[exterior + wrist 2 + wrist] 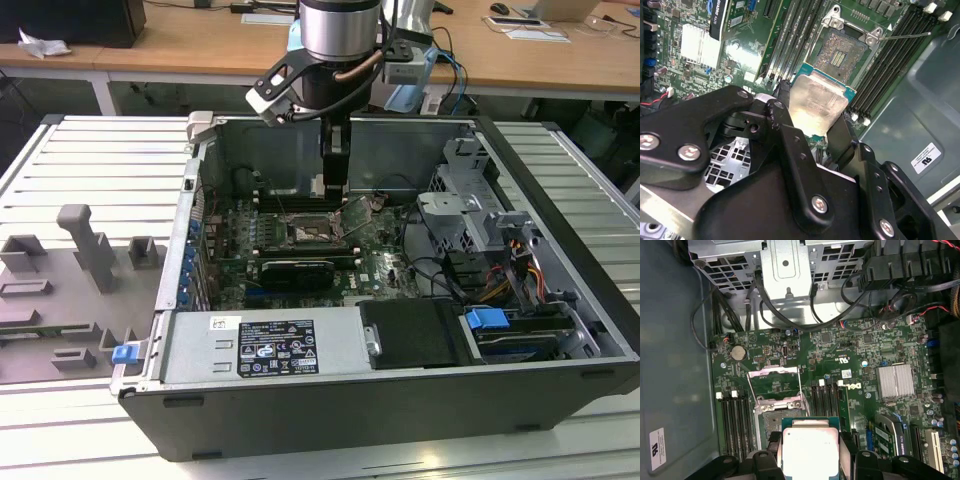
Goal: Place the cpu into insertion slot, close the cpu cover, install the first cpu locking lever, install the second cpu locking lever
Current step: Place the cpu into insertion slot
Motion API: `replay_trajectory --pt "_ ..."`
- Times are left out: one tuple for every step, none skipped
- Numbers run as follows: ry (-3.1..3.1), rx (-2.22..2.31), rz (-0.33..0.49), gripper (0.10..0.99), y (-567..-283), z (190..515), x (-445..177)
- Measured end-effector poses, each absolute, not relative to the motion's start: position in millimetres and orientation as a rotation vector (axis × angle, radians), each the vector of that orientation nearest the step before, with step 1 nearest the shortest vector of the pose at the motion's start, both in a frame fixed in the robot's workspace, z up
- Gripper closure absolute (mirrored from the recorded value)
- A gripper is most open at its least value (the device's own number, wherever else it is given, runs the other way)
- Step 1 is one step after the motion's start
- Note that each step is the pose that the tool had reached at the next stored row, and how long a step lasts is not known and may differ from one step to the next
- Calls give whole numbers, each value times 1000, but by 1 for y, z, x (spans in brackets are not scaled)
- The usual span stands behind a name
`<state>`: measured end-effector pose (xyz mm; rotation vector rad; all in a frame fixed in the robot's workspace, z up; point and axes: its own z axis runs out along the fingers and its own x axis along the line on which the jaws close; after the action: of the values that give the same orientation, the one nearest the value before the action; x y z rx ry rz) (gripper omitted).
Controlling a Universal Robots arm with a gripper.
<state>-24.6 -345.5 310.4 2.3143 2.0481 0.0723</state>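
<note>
Cpu (817, 102) placement is the step you are working through. The gripper (335, 188) is clenching the cpu by two opposite edges, a finger (781, 100) on each side, with the pale metal top facing the wrist cameras. You are holding it in the air above the green motherboard (860, 360), inside the open computer case (400, 150). It is hanging just beside the insertion slot (837, 55) and is not yet in it; in the first wrist view the chip is overlapping the slot's near edge.

The slot is lying bare, with its contact field showing. The cpu cover (774, 372) is standing open, hinged back off the slot. A thin locking lever (905, 35) is swung out over the memory slots (890, 65), so nothing seems to be blocking the way down.

By my reading, seating the chip is calling for you to square its sides with the slot's silvery rim. It should be kept level and lowered gently, without sliding across the contacts. The cover and levers are waiting unclosed.
</note>
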Motion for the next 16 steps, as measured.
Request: replay_trajectory --pt "2048 2314 72 545 -345 310 -25" --pt "2048 2314 72 545 -345 310 -25" --pt "2048 2314 72 545 -345 309 -25" --pt "2048 2314 72 545 -346 309 -25" --pt "2048 2314 72 545 -345 309 -25" --pt "2048 2314 72 545 -345 308 -25" --pt "2048 2314 72 545 -345 308 -25" --pt "2048 2314 72 545 -345 307 -25" --pt "2048 2314 72 545 -345 307 -25" --pt "2048 2315 72 545 -345 306 -25" --pt "2048 2315 72 545 -345 306 -25" --pt "2048 2315 72 545 -345 306 -25" --pt "2048 2315 71 545 -345 305 -25" --pt "2049 2315 71 545 -345 305 -25" --pt "2049 2315 71 545 -345 304 -25" --pt "2049 2315 71 545 -345 304 -25"
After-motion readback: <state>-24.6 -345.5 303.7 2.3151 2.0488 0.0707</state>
